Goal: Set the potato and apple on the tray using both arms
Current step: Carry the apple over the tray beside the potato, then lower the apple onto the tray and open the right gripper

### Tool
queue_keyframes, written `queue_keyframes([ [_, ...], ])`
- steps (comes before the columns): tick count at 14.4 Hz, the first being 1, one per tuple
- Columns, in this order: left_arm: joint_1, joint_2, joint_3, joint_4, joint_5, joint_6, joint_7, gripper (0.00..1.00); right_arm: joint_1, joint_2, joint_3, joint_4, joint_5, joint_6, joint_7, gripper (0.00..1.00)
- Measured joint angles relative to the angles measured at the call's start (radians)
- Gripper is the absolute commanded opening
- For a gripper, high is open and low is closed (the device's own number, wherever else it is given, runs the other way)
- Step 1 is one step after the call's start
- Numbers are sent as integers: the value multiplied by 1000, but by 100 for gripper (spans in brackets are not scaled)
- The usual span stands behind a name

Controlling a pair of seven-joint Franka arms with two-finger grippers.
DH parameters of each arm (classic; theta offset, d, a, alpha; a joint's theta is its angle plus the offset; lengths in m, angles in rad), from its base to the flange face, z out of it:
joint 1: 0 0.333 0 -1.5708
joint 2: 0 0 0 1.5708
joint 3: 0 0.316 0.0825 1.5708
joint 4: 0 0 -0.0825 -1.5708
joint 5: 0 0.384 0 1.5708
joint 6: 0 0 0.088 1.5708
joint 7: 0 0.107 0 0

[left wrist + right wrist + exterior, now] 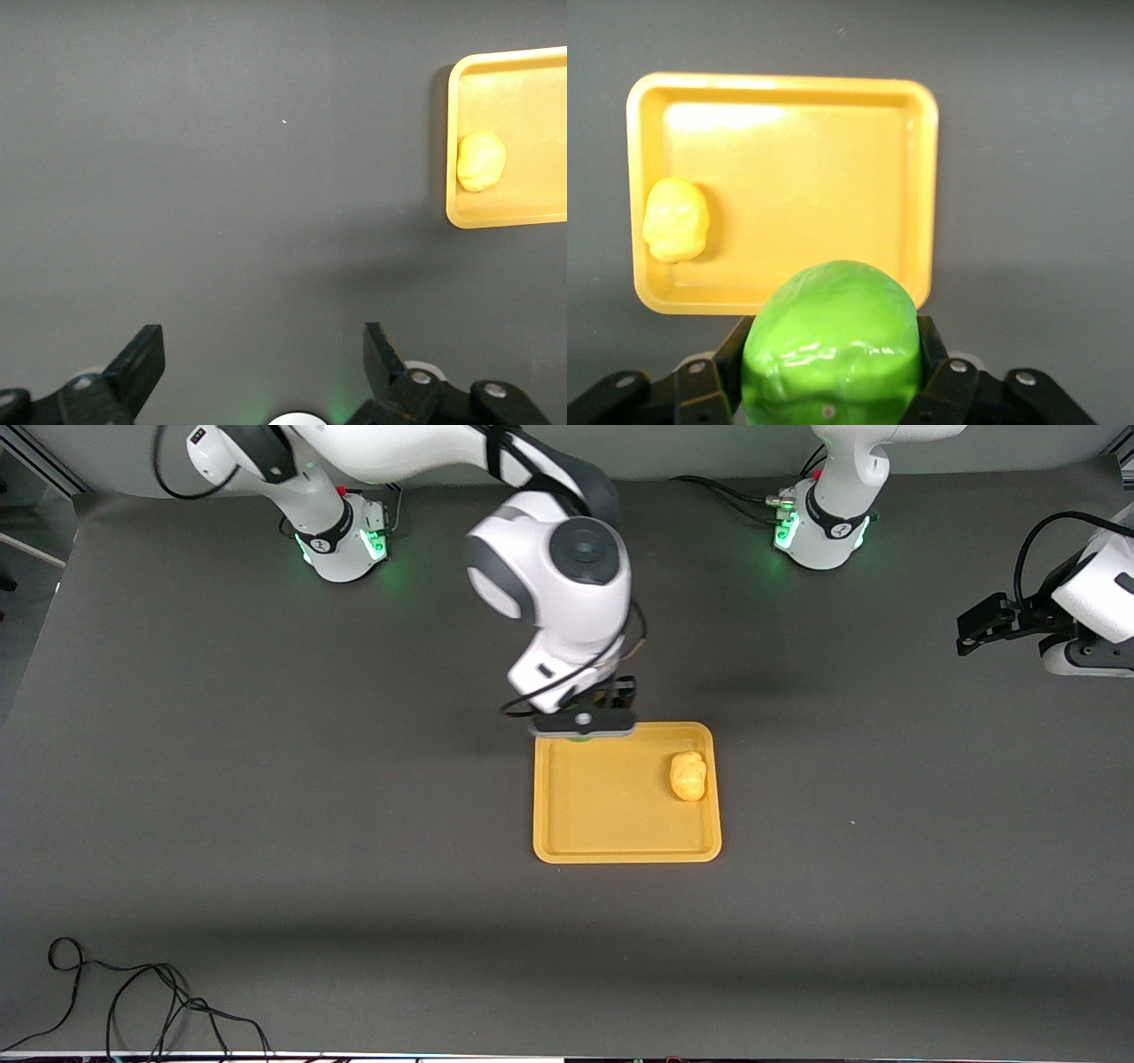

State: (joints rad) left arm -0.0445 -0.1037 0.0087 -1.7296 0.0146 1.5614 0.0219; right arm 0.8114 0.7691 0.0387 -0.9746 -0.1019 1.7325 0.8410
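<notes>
The orange-yellow tray (620, 841) lies mid-table. The yellow-tan potato (687, 776) rests in it near the rim toward the left arm's end; it also shows in the left wrist view (481, 160) and the right wrist view (675, 220). My right gripper (586, 722) is shut on the green apple (830, 341) and holds it over the tray's edge nearest the robot bases (780, 305). In the front view only a green sliver of the apple (580, 738) shows under the hand. My left gripper (264, 367) is open and empty, held over bare table at the left arm's end.
The tray's middle (806, 186) is bare. A black cable (133, 1001) lies on the mat near the front edge at the right arm's end. The dark mat (266, 779) covers the table.
</notes>
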Motion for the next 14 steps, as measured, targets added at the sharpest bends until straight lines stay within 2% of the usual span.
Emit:
queue_keyframes([
  [8,4,-6,4,10,3,-16,0,100,-2,254,-15,22,-20,299,0,28],
  [14,4,-6,4,10,3,-17,0,100,-2,332,-15,29,-21,374,0,28],
])
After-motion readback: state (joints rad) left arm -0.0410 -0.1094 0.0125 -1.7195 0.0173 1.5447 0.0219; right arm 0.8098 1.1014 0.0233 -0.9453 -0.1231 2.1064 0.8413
